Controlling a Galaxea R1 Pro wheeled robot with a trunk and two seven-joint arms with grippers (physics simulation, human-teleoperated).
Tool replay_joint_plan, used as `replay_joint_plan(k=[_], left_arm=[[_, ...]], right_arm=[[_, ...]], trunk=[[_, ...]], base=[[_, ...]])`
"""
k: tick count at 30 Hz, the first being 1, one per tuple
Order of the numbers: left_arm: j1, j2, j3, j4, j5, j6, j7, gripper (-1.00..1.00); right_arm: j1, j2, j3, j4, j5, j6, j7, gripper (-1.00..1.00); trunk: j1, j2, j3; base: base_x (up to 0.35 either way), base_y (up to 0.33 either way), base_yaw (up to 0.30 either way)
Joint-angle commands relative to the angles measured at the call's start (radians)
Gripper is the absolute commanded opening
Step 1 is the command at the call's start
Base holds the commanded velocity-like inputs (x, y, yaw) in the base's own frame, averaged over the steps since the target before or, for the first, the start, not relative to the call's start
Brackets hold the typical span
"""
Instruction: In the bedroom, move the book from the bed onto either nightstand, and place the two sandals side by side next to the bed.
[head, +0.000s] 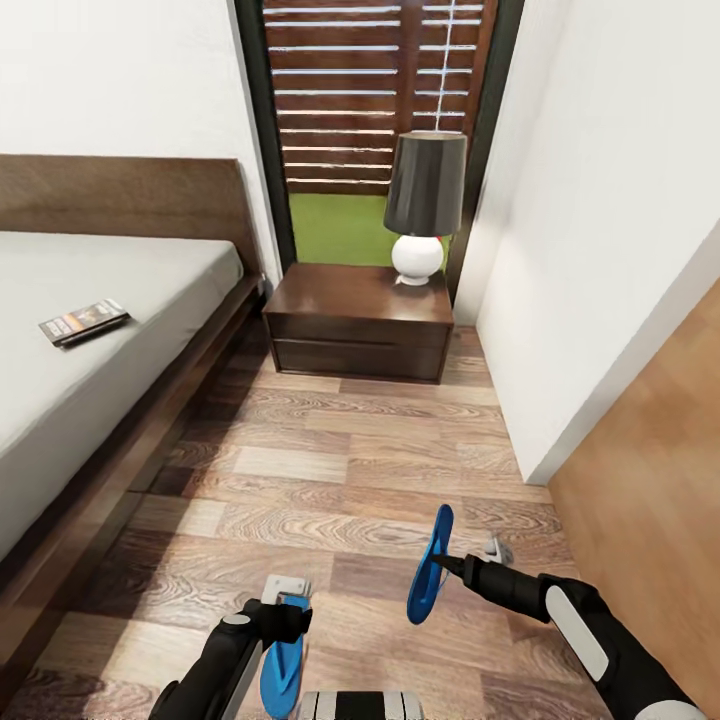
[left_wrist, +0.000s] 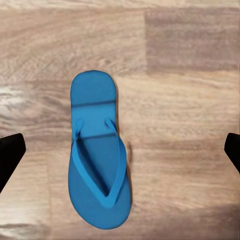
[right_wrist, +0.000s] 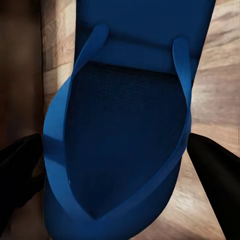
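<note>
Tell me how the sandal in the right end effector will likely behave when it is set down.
The held sandal is thin and flat, so probably light and somewhat bendy. It hangs on edge in the right end effector, so it will likely topple flat onto the wood floor. Flat-soled, it should not roll.

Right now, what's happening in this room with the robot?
The robot is tidying a bedroom. Its right gripper holds one blue sandal on edge above the wood floor. The left gripper hovers open over the other sandal, which lies flat on the floor. The book is on the bed, not yet moved to the nightstand, which carries a lamp.
</note>
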Motion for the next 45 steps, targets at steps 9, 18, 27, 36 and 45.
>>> replay_joint_plan(k=[9,18,27,36,45], left_arm=[[0.000,0.000,0.001,-0.001,-0.007,0.004,-0.005,1.00],[0.000,0.000,0.001,-0.001,-0.007,0.003,-0.005,1.00],[0.000,0.000,0.001,-0.001,-0.007,0.003,-0.006,1.00],[0.000,0.000,0.002,-0.002,-0.006,0.002,-0.006,1.00],[0.000,0.000,0.002,-0.003,-0.005,0.002,-0.006,1.00]], right_arm=[[-0.001,-0.001,0.001,-0.008,-0.007,0.005,-0.001,-1.00],[-0.001,-0.001,-0.001,-0.007,-0.007,0.005,-0.001,-1.00],[-0.001,0.000,-0.002,-0.007,-0.007,0.005,-0.001,-1.00],[-0.001,0.000,-0.002,-0.007,-0.007,0.005,-0.001,-1.00],[-0.001,0.001,-0.002,-0.007,-0.007,0.005,-0.001,-1.00]], trunk=[[0.004,-0.002,-0.036],[0.008,-0.005,-0.070],[0.012,-0.007,-0.105],[0.016,-0.009,-0.140],[0.020,-0.011,-0.175]], base=[[0.000,0.000,0.000],[0.000,0.000,0.000],[0.000,0.000,0.000],[0.000,0.000,0.000],[0.000,0.000,0.000]])
